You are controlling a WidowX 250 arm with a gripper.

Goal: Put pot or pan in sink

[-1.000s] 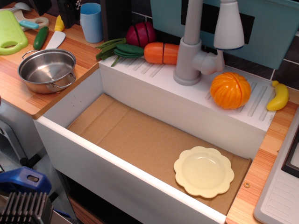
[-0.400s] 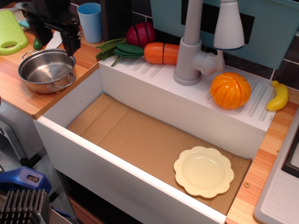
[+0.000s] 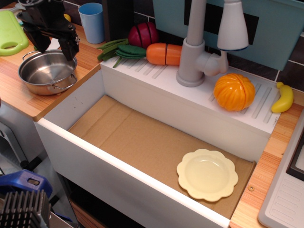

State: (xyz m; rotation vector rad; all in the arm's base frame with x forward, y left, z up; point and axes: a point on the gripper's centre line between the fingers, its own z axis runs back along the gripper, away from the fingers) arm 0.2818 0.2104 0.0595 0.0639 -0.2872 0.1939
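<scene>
Observation.image, catalogued from nearest to farthest as we see it.

Item 1: the sink (image 3: 71,102), a white rectangular basin with a brown cardboard-coloured floor, filling the middle of the view. On its floor, toward the right end, we list 1 pale yellow scalloped plate (image 3: 207,174), lying flat.

Item 2: a grey ridged tray (image 3: 285,199) at the lower right edge, on the wooden counter (image 3: 16,92).

Item 3: the pot (image 3: 47,72), round, shiny steel, 2 wire loop handles, empty, upright on the counter just left of the sink and outside it.

Item 4: the gripper (image 3: 55,46), black, directly over the far rim of the pot. We note its 2 fingers spread apart, one on each side of the rim's far section; we cannot tell whether they touch the metal.

Item 5: on the white ledge behind the basin, a grey faucet (image 3: 197,52), 1 orange (image 3: 233,91) just right of it, 1 banana (image 3: 283,98) at the far right, 1 carrot (image 3: 164,53) and green beans (image 3: 118,50) to the left.

Item 6: farthest back, 1 blue cup (image 3: 92,21), 1 red onion (image 3: 143,34), and a green cutting board (image 3: 10,32) at the far left.
</scene>
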